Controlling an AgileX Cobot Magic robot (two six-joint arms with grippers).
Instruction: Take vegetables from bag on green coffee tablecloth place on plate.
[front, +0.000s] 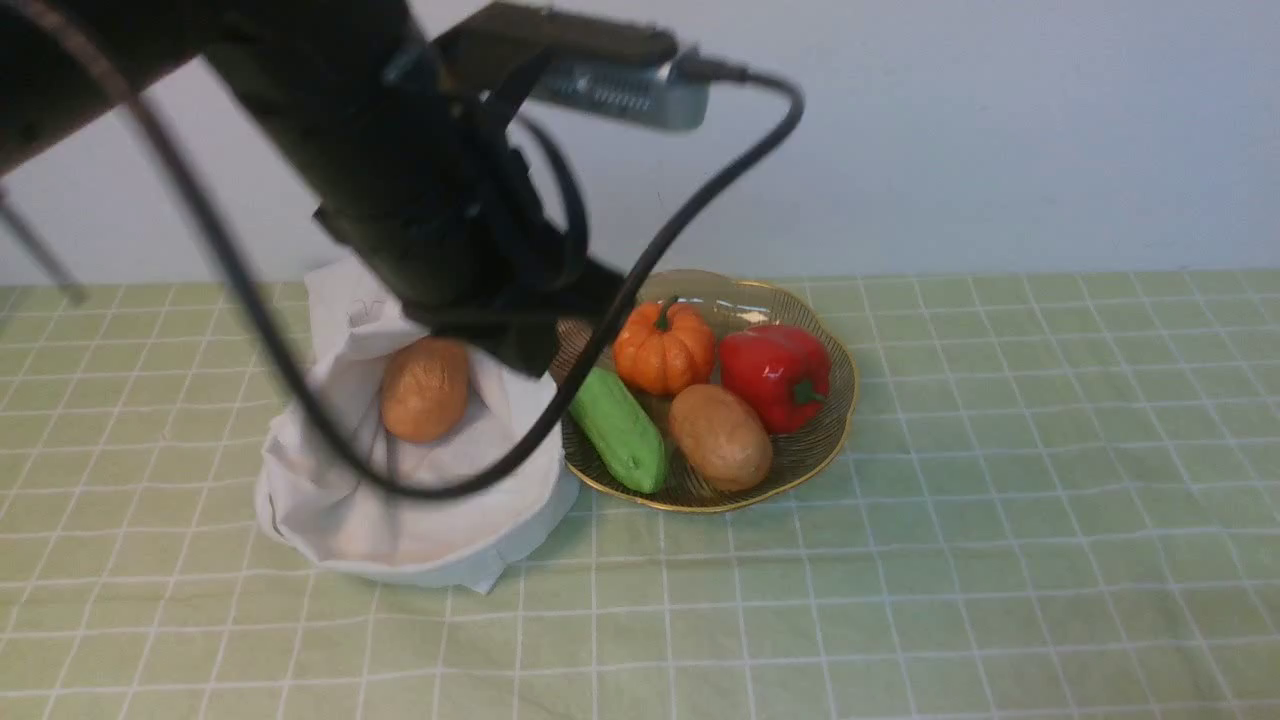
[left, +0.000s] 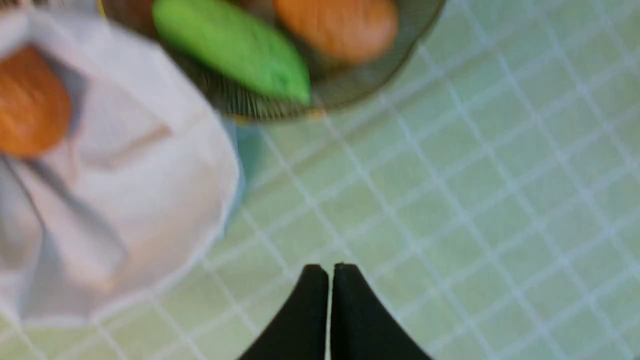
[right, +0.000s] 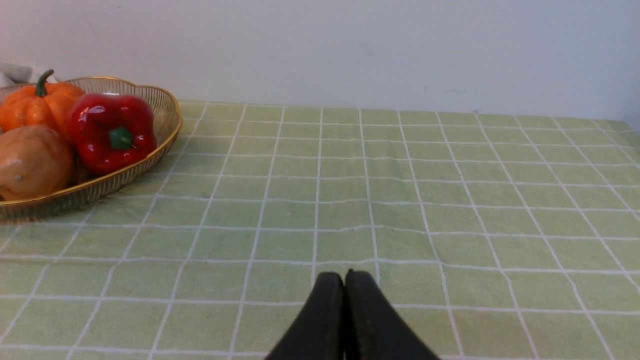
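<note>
Front view: the green vegetable lies in the plate on the green coffee tablecloth, at the rim nearest the bag, alongside a pumpkin, a red pepper and a potato. The bag, just beside the plate, holds a second potato under the left arm.

Left wrist view: the left gripper, fingers pressed together and holding nothing, hangs over bare cloth near the plate.

Right wrist view: the right gripper, fingers likewise together and holding nothing, sits well apart from the plate.
</note>
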